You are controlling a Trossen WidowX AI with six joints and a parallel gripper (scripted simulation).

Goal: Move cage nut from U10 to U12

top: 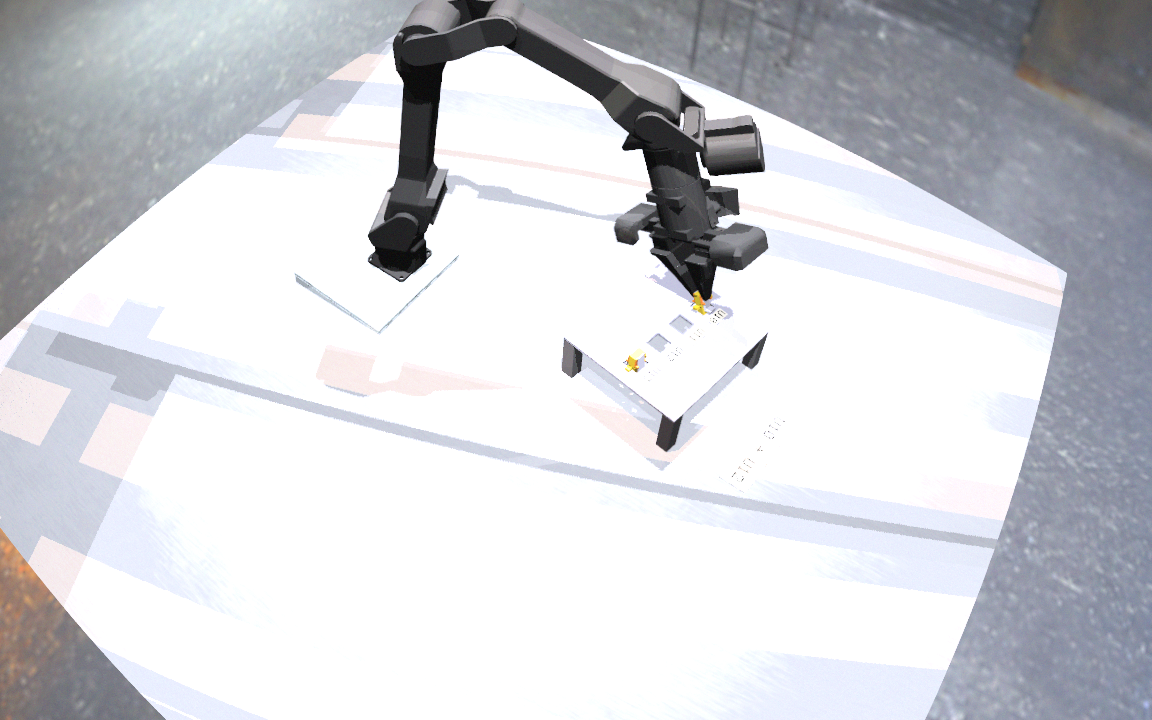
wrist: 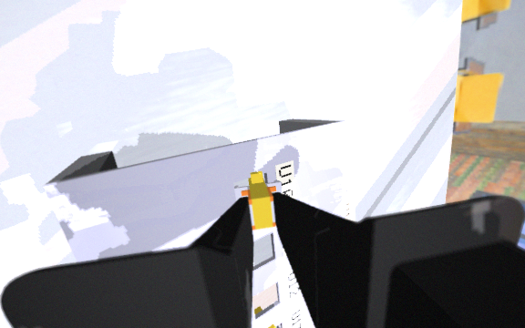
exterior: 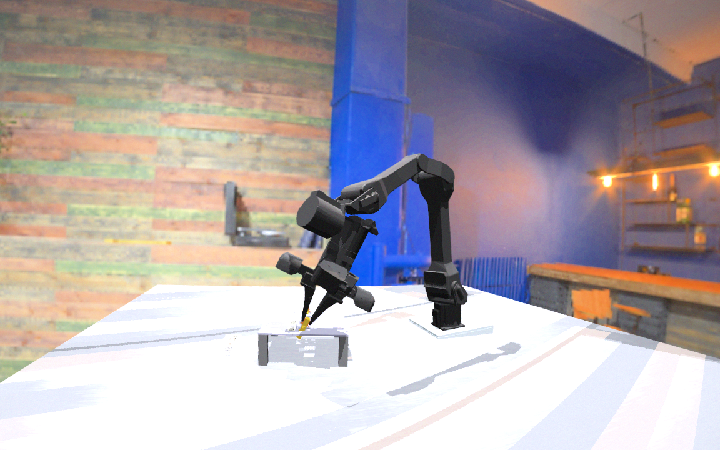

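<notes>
The rail plate (top: pixel 683 385) (wrist: pixel 176 187) stands on short dark legs. My gripper (top: pixel 704 295) (exterior: pixel 306 322) (wrist: pixel 261 199) is shut on the yellow cage nut (top: pixel 698 303) (wrist: pixel 262 214) at hole U10. The nut looks tilted, and in the exterior view its lower end shows below the plate's edge. Its wings are too small to judge. Two empty square holes lie beyond it: U11 (top: pixel 680 323) (wrist: pixel 263 251) and U12 (top: pixel 658 342) (wrist: pixel 267 298). The other yellow nut (top: pixel 635 360) sits at the far end of the row; only a bit of it shows in the wrist view.
The arm's base stands on a pale slab (top: pixel 377 308) (exterior: pixel 466 331) away from the rail. The plate's dark front leg (top: pixel 668 432) is on the side away from the gripper. Printed labels run beside the holes, with more lettering (top: pixel 757 450) on the table.
</notes>
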